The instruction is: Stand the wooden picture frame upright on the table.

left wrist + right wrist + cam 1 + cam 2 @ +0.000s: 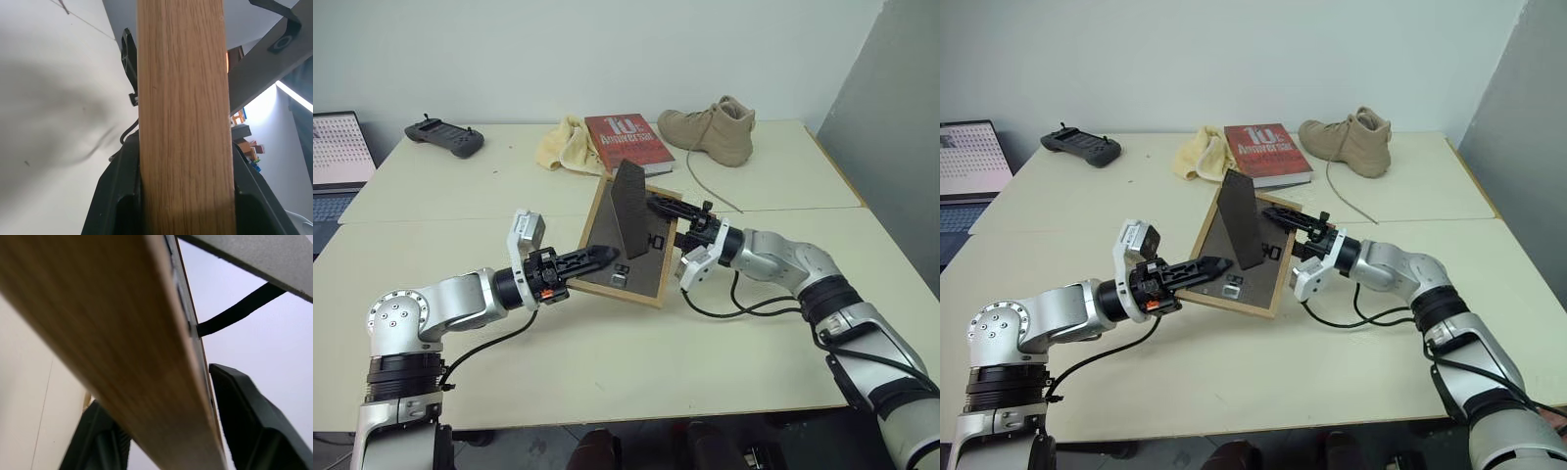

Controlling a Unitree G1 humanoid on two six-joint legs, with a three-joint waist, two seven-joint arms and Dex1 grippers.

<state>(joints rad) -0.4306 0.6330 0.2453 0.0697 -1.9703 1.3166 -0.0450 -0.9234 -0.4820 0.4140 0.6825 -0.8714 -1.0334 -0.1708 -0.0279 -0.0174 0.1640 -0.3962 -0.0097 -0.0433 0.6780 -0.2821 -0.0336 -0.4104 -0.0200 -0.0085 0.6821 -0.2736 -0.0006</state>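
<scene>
Held in the air back-up and tilted over mid-table (460,392), wooden picture frame (607,264), its black strut (630,208) raised. Left gripper (599,257) clamped on its near left edge; right gripper (668,208) straddles the right edge, seemingly not fully pinched. Behind: red book (628,143), yellow cloth (566,145), tan boot (713,129), controller (444,136).

Past my table's (460,362) far edge a plain white wall (607,49) runs the width of my view. A grey panel (891,117) stands off the table's right end, angled toward that wall. Off the table's left end sits a laptop (337,157), screen lit. Light falls evenly, with soft shadows.
</scene>
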